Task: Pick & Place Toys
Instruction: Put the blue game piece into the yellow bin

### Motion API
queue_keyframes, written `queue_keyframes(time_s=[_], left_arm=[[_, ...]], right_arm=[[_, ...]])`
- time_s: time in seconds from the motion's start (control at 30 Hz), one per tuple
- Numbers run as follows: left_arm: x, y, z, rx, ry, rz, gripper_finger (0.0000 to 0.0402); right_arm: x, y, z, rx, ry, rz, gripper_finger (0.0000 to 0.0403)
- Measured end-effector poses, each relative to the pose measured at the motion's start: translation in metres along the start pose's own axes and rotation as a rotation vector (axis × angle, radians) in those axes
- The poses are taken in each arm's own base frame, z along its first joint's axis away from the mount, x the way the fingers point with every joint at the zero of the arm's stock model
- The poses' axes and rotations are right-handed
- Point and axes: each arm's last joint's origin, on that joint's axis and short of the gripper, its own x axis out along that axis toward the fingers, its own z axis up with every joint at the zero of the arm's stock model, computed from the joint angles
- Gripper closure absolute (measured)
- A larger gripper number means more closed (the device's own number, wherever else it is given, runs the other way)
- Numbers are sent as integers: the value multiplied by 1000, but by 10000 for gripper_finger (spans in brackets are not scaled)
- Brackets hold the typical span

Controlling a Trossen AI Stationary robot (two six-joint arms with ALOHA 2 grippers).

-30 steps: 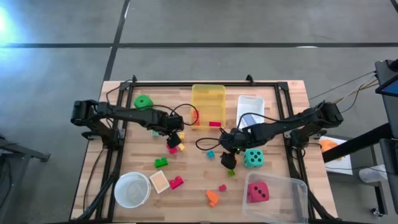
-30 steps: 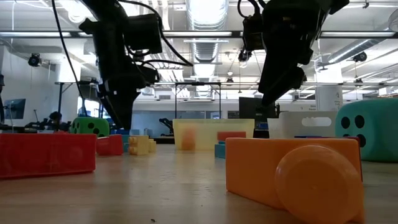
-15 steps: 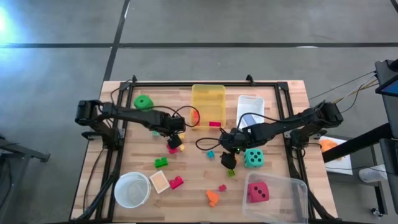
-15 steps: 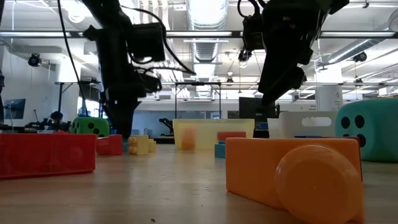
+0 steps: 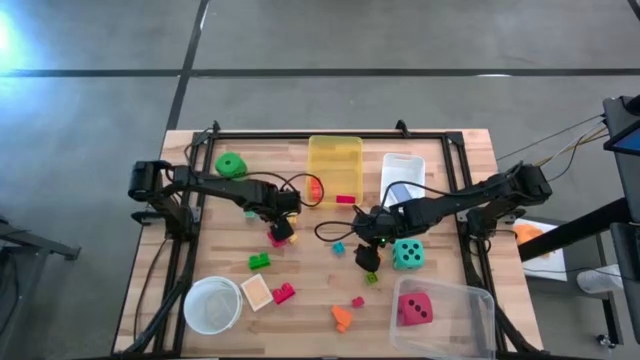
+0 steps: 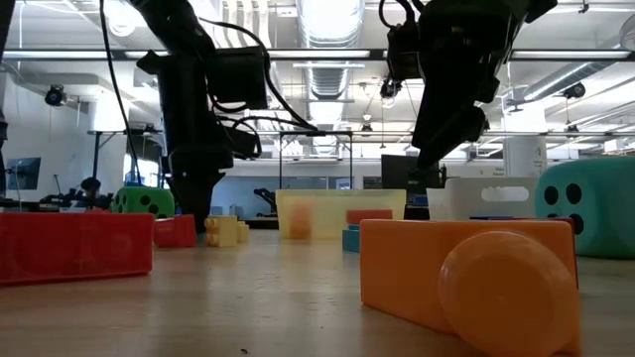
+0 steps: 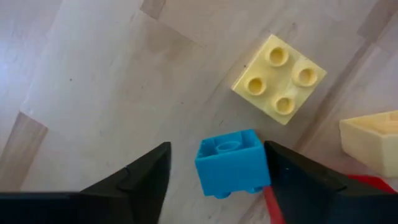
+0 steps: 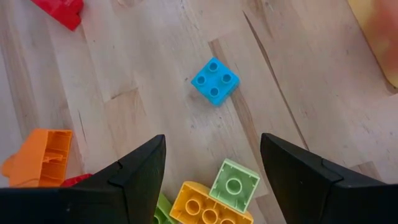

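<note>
wooden table point(image 5: 440, 160) strewn with toys, and the left tool point(image 7: 214, 177) is down over a small blue block point(image 7: 231, 162), jaws apart with the block between them, one finger touching, grip not made; next call is to close squarely and lift. that block is an upturned four-stud block beside a pale yellow four-stud block point(image 7: 280, 79). right tool point(image 8: 211, 168) hangs open over yellow and green blocks

Left pincer point(image 7: 214, 171) and right pincer point(image 8: 211, 168), both low, fingers apart.
</note>
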Motion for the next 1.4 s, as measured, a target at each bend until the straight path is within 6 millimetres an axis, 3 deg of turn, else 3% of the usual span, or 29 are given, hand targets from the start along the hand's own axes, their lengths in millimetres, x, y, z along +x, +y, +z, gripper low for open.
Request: queue_keyframes(time_s=[0.23, 0.73, 1.4], left_arm=[[0, -2, -1, 40, 34, -87, 260], [-5, -1, -4, 49, 60, -94, 260], [-81, 8, 5, 39, -30, -95, 260]], right_arm=[[0, 0, 0, 0, 0, 0, 148], [0, 0, 0, 9, 0, 0, 148], [0, 1, 2, 12, -16, 12, 148]])
